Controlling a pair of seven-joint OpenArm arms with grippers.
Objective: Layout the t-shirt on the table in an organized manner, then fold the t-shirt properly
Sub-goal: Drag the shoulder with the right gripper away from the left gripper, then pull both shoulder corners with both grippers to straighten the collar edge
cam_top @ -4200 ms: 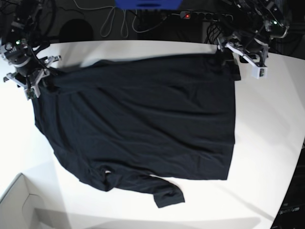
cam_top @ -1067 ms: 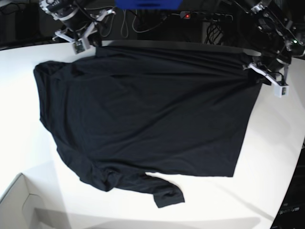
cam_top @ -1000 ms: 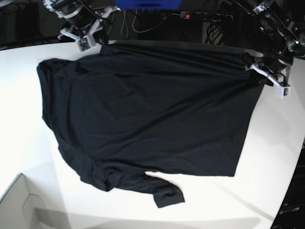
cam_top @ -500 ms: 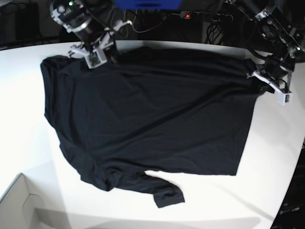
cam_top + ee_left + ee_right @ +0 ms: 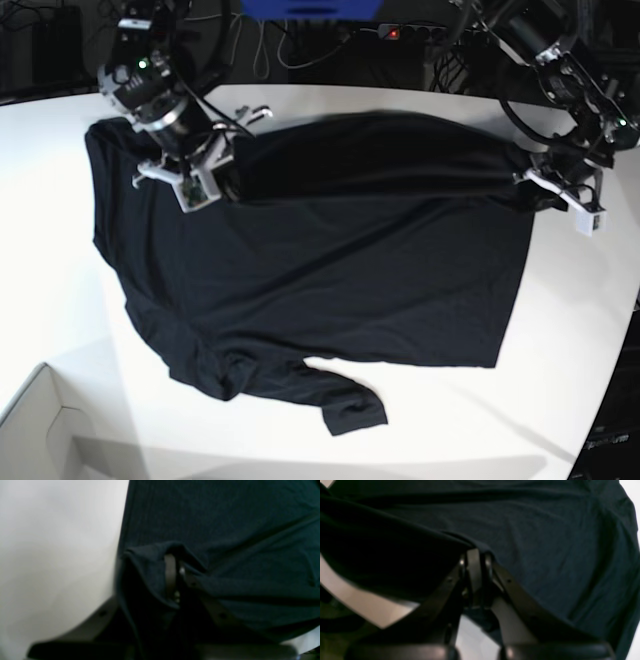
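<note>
Both hands are gripping the t-shirt (image 5: 320,260) on the table (image 5: 50,260): left hand (image 5: 535,185) and right hand (image 5: 215,175) pinching its far edge.

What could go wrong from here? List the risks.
1. The right gripper and left gripper each pinch only a thin edge of the t-shirt; it may slip out mid-fold.
2. The sleeve near the front of the table lies bunched, so the fold may end up uneven.
</note>
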